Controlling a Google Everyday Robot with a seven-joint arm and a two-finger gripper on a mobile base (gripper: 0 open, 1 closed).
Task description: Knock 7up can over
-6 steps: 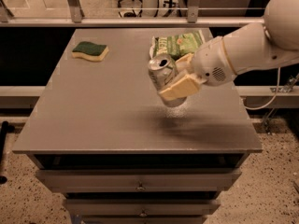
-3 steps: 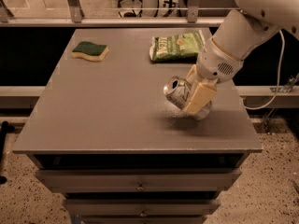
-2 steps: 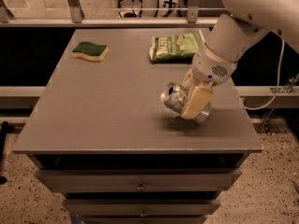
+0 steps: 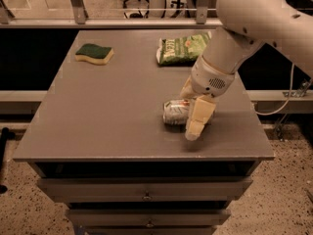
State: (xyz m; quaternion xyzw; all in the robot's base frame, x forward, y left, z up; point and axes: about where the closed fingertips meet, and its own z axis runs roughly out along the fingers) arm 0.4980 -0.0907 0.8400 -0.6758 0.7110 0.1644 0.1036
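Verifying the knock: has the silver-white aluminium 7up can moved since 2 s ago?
Yes. The 7up can moved away from the green snack bag toward the grey table's front edge, now lying sideways at the open beige gripper.

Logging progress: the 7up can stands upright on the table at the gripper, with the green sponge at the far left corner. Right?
No. The camera view shows the 7up can lying on its side on the table, not upright. It is at the gripper, and the green sponge is at the far left corner.
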